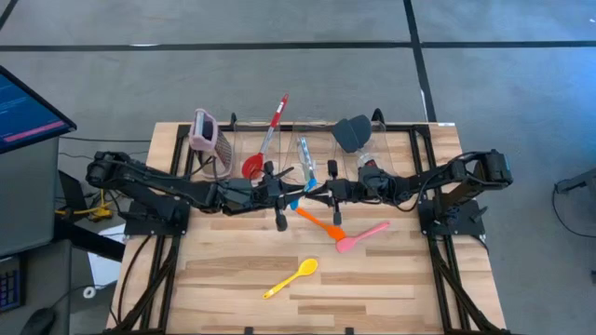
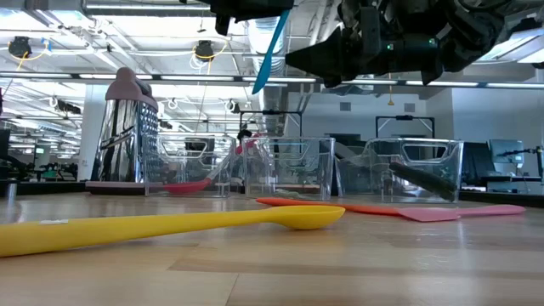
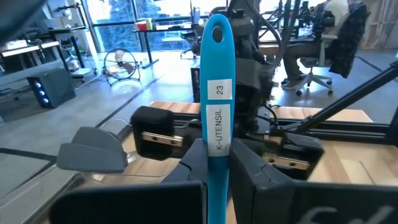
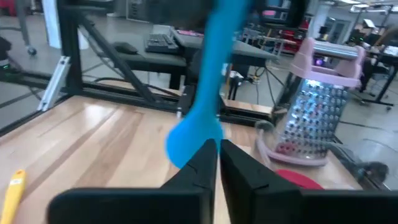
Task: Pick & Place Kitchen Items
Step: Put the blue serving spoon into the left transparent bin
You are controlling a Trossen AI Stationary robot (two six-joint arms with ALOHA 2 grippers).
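Left gripper (image 1: 282, 191): over mid-table, just in front of the bins; fingers clamped on the handle of the blue spoon (image 3: 215, 93), as the left wrist view shows.
Blue spoon: held off the table between the two grippers; in the low view it hangs tilted, high above the wood (image 2: 272, 47). Handle carries white labels reading "23" and "K-UTENSIL". Bowl end shows in the right wrist view (image 4: 199, 118).
Right gripper (image 1: 321, 193): facing the left one, close by; fingers (image 4: 239, 163) pressed nearly together, with the spoon's bowl just beyond the tips. They do not pinch it.
Yellow spoon (image 1: 291, 277): flat on the table, front centre, well apart from both arms.
Orange spatula (image 1: 319, 223): flat on the table just in front of the grippers.
Pink spatula (image 1: 362, 235): flat on the table beside the orange one, ends near each other.
Red spoon (image 1: 264, 141): leaning in the left clear bin (image 1: 244, 138), handle poking out over the far rim.
Black spatula (image 1: 352, 133): in the right clear bin (image 1: 391, 140).
Middle bin (image 1: 317, 144): holds a clear-teal utensil (image 1: 304, 158).
Grater (image 1: 205, 133): pink-topped, upright, left of the bins.
Table (image 1: 223, 288): light wood planks.
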